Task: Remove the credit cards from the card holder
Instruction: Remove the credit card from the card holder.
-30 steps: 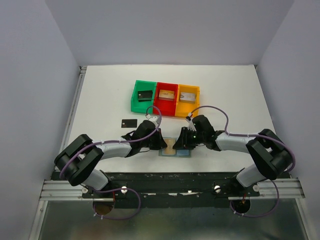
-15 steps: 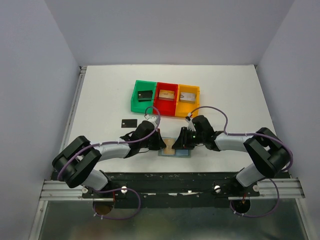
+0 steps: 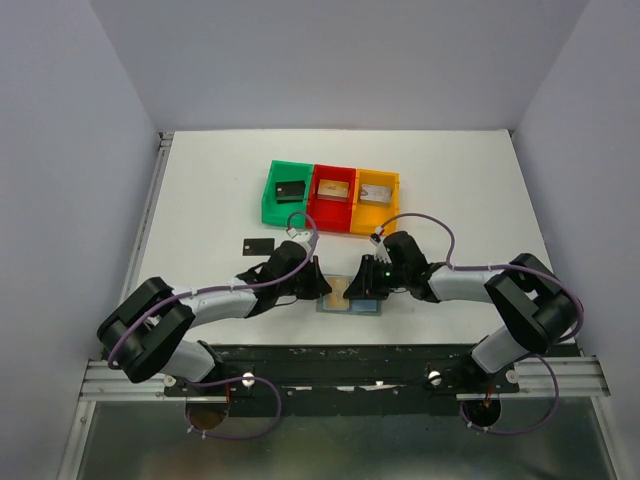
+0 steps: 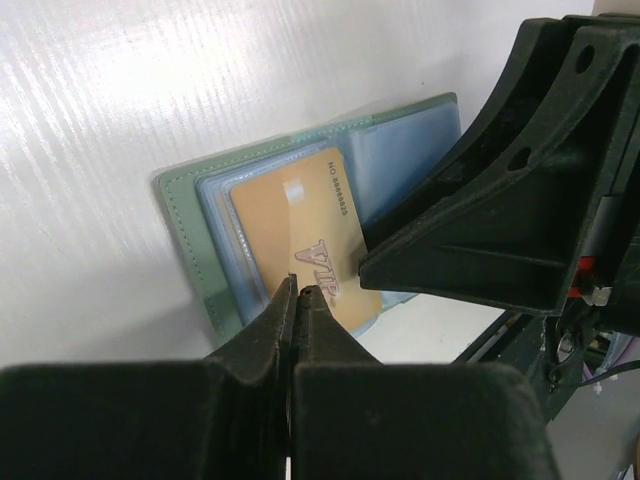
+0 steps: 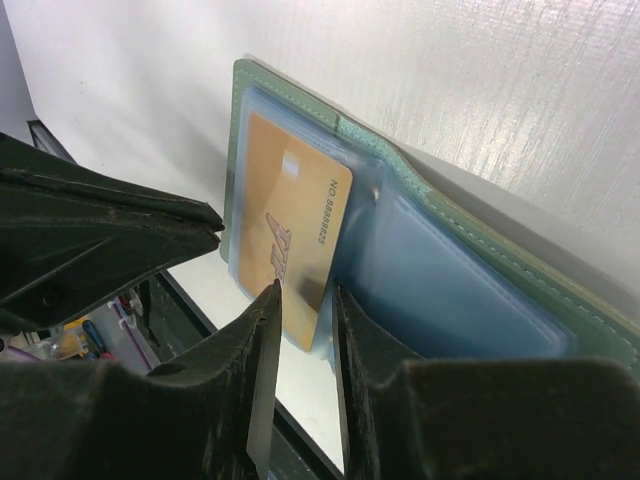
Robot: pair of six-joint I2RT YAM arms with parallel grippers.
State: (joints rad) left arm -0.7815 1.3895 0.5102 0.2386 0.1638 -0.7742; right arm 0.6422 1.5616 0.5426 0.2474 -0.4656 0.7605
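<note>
The card holder (image 3: 371, 306) lies open near the table's front edge, pale green outside (image 4: 183, 232) and light blue inside (image 5: 450, 290). A golden-tan credit card (image 5: 290, 195) marked VIP sticks partway out of its left pocket (image 4: 288, 215). My left gripper (image 4: 298, 290) is shut, its tips hovering above the card's left edge. My right gripper (image 5: 305, 292) is only slightly open, its fingers straddling the card's near right corner with a gap on both sides. In the top view the left gripper (image 3: 322, 290) and the right gripper (image 3: 358, 290) face each other over the holder.
Green (image 3: 268, 204), red (image 3: 331, 222) and yellow (image 3: 374, 224) bins stand in a row behind the holder, each with a card inside. A black card (image 3: 257, 245) lies flat on the table behind the left arm. The table's front edge and a dark rail run just below the holder.
Both grippers stay at the holder. The left arm's elbow has slid slightly left and down; the golden card's position looks almost the same.
</note>
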